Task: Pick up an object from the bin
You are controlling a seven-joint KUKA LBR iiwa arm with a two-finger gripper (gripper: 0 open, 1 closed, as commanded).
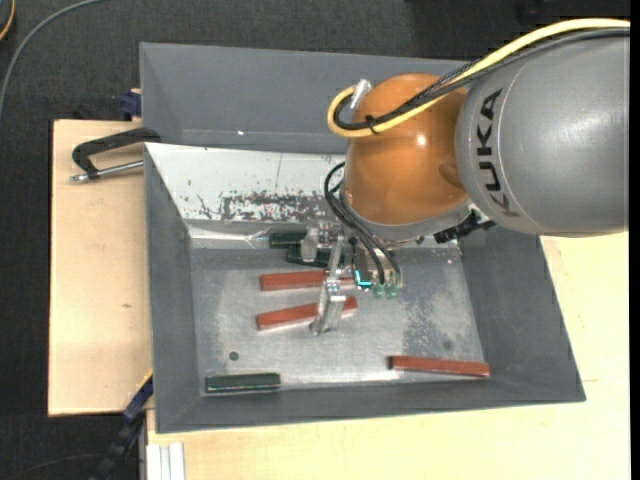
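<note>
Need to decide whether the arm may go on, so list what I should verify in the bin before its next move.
1. Target under the gripper: ok, it is down at the right part of the lower middle red-brown stick.
2. That stick actually gripped: cannot tell.
3. Neighbour clear: ok, the upper red-brown stick lies apart from it.
4. The dark green piece by the back wall clear of the wrist: cannot tell.
5. Rest out of the way: ok, the front right red-brown stick and the front left dark green stick lie far off.
</note>
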